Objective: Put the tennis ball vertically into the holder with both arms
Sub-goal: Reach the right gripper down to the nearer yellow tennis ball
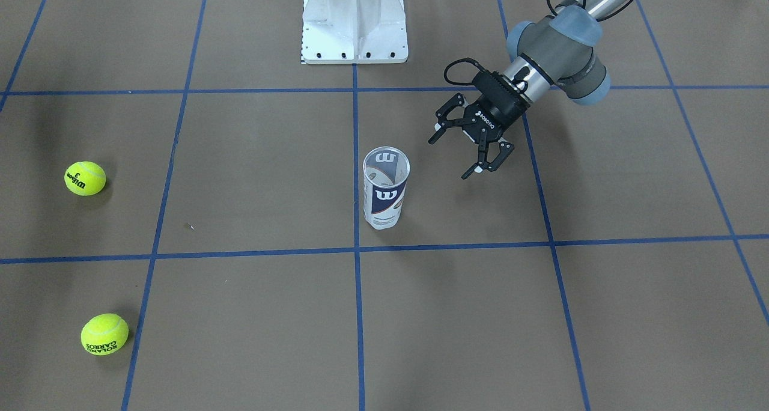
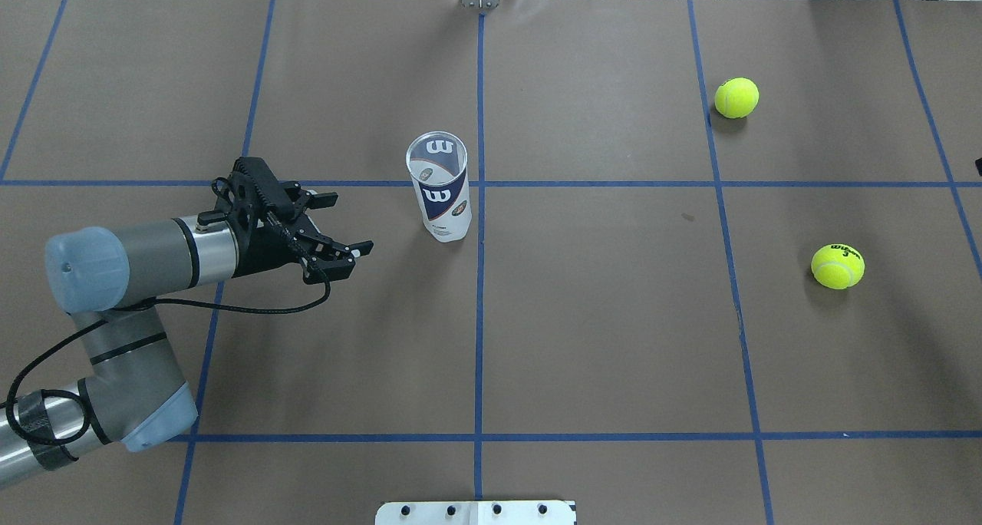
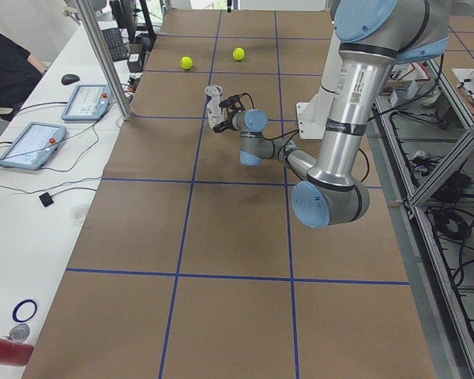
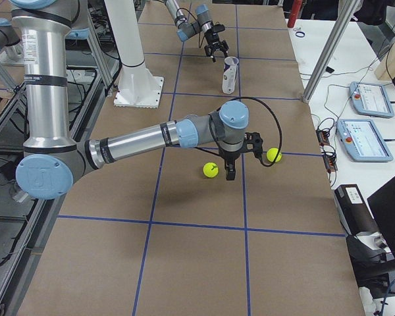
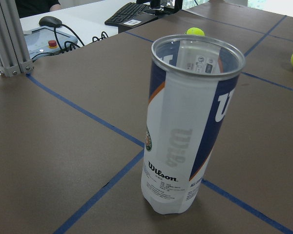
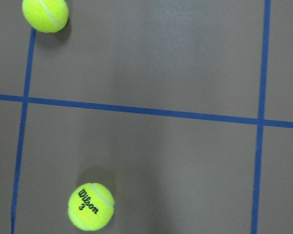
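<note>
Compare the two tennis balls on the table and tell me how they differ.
Print: the Wilson ball reads "Wilson 3"; the Roland Garros ball reads "Roland Garros".
Position: the Wilson ball lies nearer the robot's base, the Roland Garros ball farther out.
Tape: the Roland Garros ball sits close beside a blue line; the Wilson ball lies well clear.
Both are yellow-green, similar in size, and loose outside the holder.

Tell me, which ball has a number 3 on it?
The Wilson ball: it reads "Wilson 3" in black print. The Roland Garros ball shows only those two words, with no number in view.
</note>
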Robot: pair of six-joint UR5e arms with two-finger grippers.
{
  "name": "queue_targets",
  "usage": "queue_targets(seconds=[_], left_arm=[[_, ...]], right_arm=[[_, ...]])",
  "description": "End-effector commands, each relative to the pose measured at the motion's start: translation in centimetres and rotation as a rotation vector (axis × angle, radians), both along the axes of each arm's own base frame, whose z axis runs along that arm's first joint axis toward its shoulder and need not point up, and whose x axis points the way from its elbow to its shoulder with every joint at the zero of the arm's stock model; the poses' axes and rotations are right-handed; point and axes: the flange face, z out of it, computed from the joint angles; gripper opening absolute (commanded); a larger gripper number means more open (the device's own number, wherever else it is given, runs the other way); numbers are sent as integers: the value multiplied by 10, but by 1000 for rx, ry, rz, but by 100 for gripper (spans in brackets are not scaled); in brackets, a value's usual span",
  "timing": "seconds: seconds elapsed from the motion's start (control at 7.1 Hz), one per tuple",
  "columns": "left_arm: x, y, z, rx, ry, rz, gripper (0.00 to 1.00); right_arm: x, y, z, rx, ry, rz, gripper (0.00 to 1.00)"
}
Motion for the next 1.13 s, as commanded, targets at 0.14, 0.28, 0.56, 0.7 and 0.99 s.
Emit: queue_targets(seconds=[0.14, 0.28, 0.56, 0.7, 0.99], left_arm=[[1, 0, 8, -3, -8, 0, 99], [2, -1, 8, -3, -8, 0, 100], [1, 0, 8, -3, -8, 0, 99], [1, 0, 8, -3, -8, 0, 100], [2, -1, 10, -5, -10, 0, 99]], right_arm=[[-93, 18, -15, -65, 13, -14, 100], [-109, 34, 7, -48, 43, -47, 100], [-132, 35, 41, -9, 79, -82, 100], [-140, 35, 47, 4, 79, -94, 100], [-154, 37, 49, 3, 82, -121, 100]])
